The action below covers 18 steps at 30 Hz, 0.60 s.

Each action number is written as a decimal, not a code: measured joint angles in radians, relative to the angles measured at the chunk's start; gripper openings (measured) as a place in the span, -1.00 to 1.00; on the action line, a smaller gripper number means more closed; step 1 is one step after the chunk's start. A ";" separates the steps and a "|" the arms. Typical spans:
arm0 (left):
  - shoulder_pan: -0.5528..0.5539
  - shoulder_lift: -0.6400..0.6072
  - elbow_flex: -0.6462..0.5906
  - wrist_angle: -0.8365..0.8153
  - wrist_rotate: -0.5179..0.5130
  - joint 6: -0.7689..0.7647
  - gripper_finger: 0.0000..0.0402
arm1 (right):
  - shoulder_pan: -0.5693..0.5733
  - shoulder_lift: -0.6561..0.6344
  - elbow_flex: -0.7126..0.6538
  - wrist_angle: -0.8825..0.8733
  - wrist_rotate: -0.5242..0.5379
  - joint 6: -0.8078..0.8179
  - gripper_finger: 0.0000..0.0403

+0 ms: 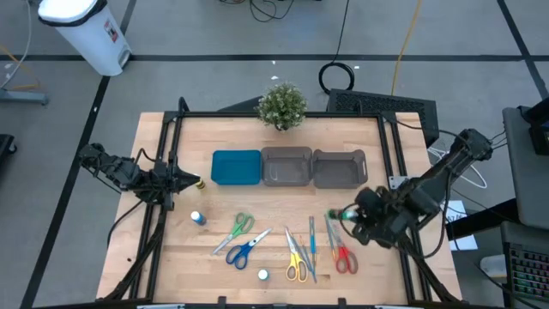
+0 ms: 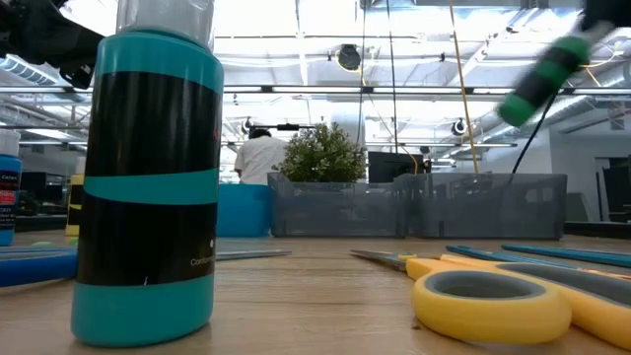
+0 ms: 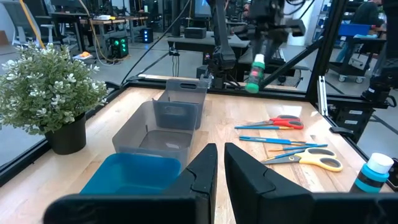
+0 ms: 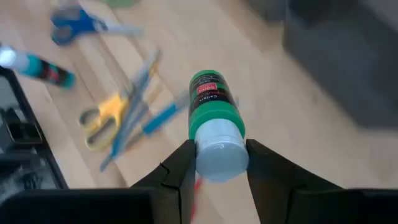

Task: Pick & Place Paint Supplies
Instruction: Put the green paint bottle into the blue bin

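Wooden bench with paint supplies spread across it

At the far edge stands a potted plant; before it sit a teal tray and two grey bins in a row. Nearer lie green scissors, blue scissors, yellow scissors, red scissors, thin blue sticks, a blue bottle, a teal bottle and a yellow bottle.

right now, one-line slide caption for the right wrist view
Right gripper holds a green paint bottle by its white cap above the bench.
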 joint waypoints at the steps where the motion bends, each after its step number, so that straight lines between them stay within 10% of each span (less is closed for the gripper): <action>1: 0.000 0.000 0.000 0.000 0.000 0.000 -0.81 | -0.025 -0.007 0.000 0.011 0.012 -0.044 -0.48; 18: 0.000 0.000 0.000 0.000 0.000 0.000 -0.81 | -0.659 -0.033 0.000 0.368 -0.422 -0.798 -0.48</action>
